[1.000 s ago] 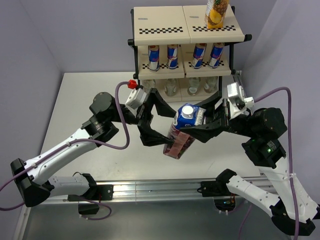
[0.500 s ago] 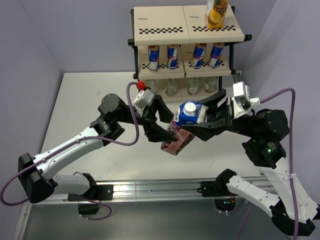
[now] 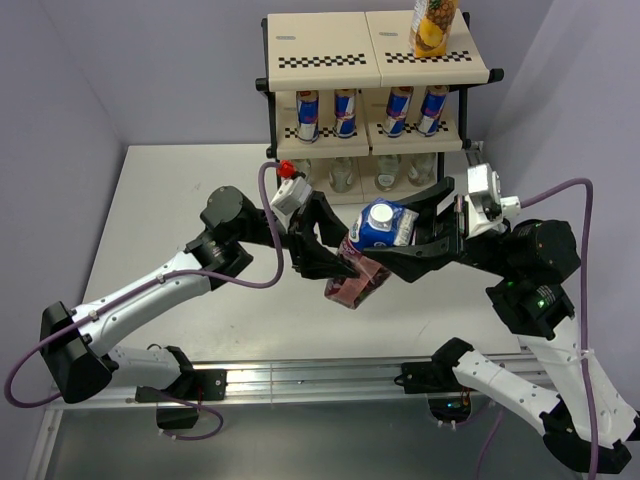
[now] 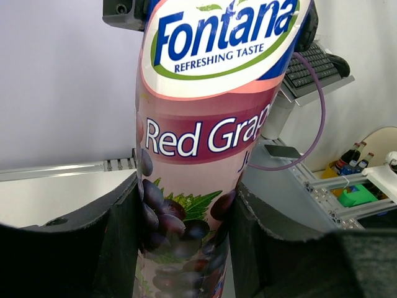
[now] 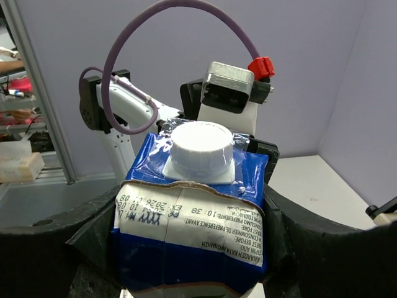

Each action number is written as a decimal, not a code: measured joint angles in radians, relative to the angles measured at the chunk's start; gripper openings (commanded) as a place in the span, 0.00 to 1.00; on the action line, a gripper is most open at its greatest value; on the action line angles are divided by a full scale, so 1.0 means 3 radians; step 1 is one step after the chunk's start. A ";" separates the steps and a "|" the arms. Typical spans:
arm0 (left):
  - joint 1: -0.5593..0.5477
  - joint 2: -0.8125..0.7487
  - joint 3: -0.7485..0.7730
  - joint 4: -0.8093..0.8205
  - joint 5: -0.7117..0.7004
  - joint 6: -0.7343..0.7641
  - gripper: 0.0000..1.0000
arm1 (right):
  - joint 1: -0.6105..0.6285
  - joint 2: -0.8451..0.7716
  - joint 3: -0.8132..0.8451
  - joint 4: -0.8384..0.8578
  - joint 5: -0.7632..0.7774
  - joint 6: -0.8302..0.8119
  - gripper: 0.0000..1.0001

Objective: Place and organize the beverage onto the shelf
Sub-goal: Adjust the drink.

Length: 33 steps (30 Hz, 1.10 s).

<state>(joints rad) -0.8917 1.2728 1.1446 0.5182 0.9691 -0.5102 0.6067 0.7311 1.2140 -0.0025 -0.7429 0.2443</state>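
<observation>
The purple juice carton (image 3: 368,256) with a blue top and white cap hangs tilted above the table, between both arms. My left gripper (image 3: 338,266) is shut on its lower half; in the left wrist view both black fingers press the sides of the carton (image 4: 198,155). My right gripper (image 3: 398,240) is shut on its top end, its fingers hugging the blue shoulder of the carton (image 5: 192,230) under the cap. The shelf (image 3: 330,45) stands behind. It carries a yellow carton (image 3: 433,25) on top, several blue-and-silver cans (image 3: 308,115) on the middle tier and clear bottles (image 3: 345,175) on the bottom one.
The white table (image 3: 160,200) ends at a metal rail (image 3: 300,375) near the arm bases. Purple walls close in at left, right and back. Cables loop off both wrists, the right cable (image 3: 560,185) arching high.
The left gripper has closed from wide open onto the carton's lower half. The left arm has shifted right, and the carton has moved slightly toward the shelf.
</observation>
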 measured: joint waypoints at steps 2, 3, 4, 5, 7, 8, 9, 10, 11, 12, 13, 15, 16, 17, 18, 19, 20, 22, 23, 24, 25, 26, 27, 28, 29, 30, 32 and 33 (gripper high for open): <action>0.0000 0.0000 -0.0005 0.0019 -0.0022 -0.0009 0.00 | 0.0000 0.0000 -0.0001 0.0000 0.0008 -0.0001 0.77; 0.0000 -0.0001 -0.0022 0.0052 -0.0050 -0.0018 0.00 | 0.0000 0.0000 -0.0003 0.0006 0.0031 -0.0010 0.79; -0.0003 -0.0004 -0.0047 0.0078 -0.0093 -0.0029 0.00 | -0.0003 0.0001 -0.0005 0.0067 0.0117 -0.0033 0.85; -0.0004 -0.0004 -0.0078 0.0095 -0.0130 -0.0038 0.00 | -0.0001 0.0000 -0.0005 0.0141 0.0192 -0.0052 0.92; -0.0006 -0.0004 -0.0191 0.0116 -0.0205 -0.0062 0.00 | -0.0003 -0.0003 -0.0001 0.0340 0.0361 -0.0097 1.00; -0.0006 -0.0003 -0.0257 0.0116 -0.0240 -0.0088 0.00 | -0.0003 -0.0003 0.0005 0.0406 0.0422 -0.0111 1.00; -0.0006 0.0004 -0.0323 0.0107 -0.0281 -0.0108 0.00 | -0.0003 -0.0004 0.0017 0.0445 0.0468 -0.0128 1.00; -0.0006 0.0009 -0.0369 0.0099 -0.0314 -0.0118 0.00 | -0.0003 -0.0022 0.0033 0.0470 0.0509 -0.0146 1.00; -0.0009 0.0014 -0.0421 0.0099 -0.0360 -0.0126 0.00 | -0.0003 -0.0039 0.0057 0.0505 0.0547 -0.0164 1.00; -0.0009 0.0014 -0.0470 0.0100 -0.0412 -0.0136 0.00 | -0.0003 -0.0053 0.0074 0.0532 0.0580 -0.0179 1.00; -0.0009 0.0014 -0.0505 0.0111 -0.0465 -0.0150 0.00 | -0.0003 -0.0066 0.0085 0.0559 0.0609 -0.0192 1.00; -0.0013 0.0013 -0.0571 0.0165 -0.0596 -0.0175 0.00 | -0.0003 -0.0085 0.0099 0.0572 0.0687 -0.0226 1.00; -0.0015 0.0011 -0.0601 0.0202 -0.0665 -0.0177 0.00 | -0.0003 -0.0088 0.0106 0.0570 0.0731 -0.0245 1.00; -0.0018 0.0006 -0.0640 0.0249 -0.0757 -0.0177 0.00 | -0.0003 -0.0089 0.0107 0.0559 0.0777 -0.0264 1.00; -0.0019 0.0000 -0.0680 0.0287 -0.0856 -0.0177 0.00 | -0.0003 -0.0089 0.0109 0.0539 0.0832 -0.0277 1.00; -0.0019 -0.0006 -0.0712 0.0323 -0.0941 -0.0177 0.00 | -0.0003 -0.0089 0.0113 0.0501 0.0896 -0.0294 1.00; -0.0020 -0.0014 -0.0754 0.0361 -0.1054 -0.0173 0.00 | -0.0003 -0.0089 0.0121 0.0458 0.0958 -0.0308 1.00; -0.0022 -0.0024 -0.0781 0.0338 -0.1264 -0.0149 0.00 | -0.0001 -0.0095 0.0146 0.0346 0.1167 -0.0351 1.00; -0.0022 -0.0025 -0.0781 0.0305 -0.1377 -0.0099 0.00 | -0.0003 -0.0102 0.0160 0.0284 0.1296 -0.0366 1.00; -0.0022 -0.0025 -0.0777 0.0270 -0.1521 -0.0034 0.00 | -0.0003 -0.0117 0.0170 0.0216 0.1452 -0.0383 1.00; -0.0022 -0.0025 -0.0759 0.0217 -0.1611 0.0020 0.00 | -0.0003 -0.0135 0.0174 0.0141 0.1615 -0.0397 1.00; -0.0022 -0.0025 -0.0697 0.0084 -0.1754 0.0122 0.00 | -0.0003 -0.0159 0.0177 0.0061 0.1831 -0.0415 1.00; -0.0022 -0.0025 -0.0641 -0.0032 -0.1860 0.0202 0.00 | -0.0003 -0.0186 0.0177 -0.0018 0.2014 -0.0429 1.00; -0.0022 -0.0022 -0.0530 -0.0215 -0.2009 0.0333 0.00 | -0.0003 -0.0219 0.0174 -0.0100 0.2223 -0.0437 1.00; -0.0022 -0.0014 -0.0437 -0.0340 -0.2104 0.0426 0.00 | -0.0003 -0.0249 0.0165 -0.0167 0.2412 -0.0443 1.00; -0.0022 0.0004 -0.0305 -0.0498 -0.2224 0.0530 0.00 | -0.0003 -0.0284 0.0146 -0.0220 0.2603 -0.0446 1.00; -0.0020 0.0062 0.0020 -0.0768 -0.2496 0.0745 0.00 | -0.0003 -0.0387 0.0066 -0.0340 0.3019 -0.0446 1.00; -0.0020 0.0100 0.0178 -0.0846 -0.2626 0.0833 0.00 | -0.0003 -0.0421 0.0034 -0.0381 0.3157 -0.0445 1.00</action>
<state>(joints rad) -0.8978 1.3029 1.1980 0.2646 0.1814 -0.2604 0.6060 0.6048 1.2243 -0.1169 0.2043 0.1108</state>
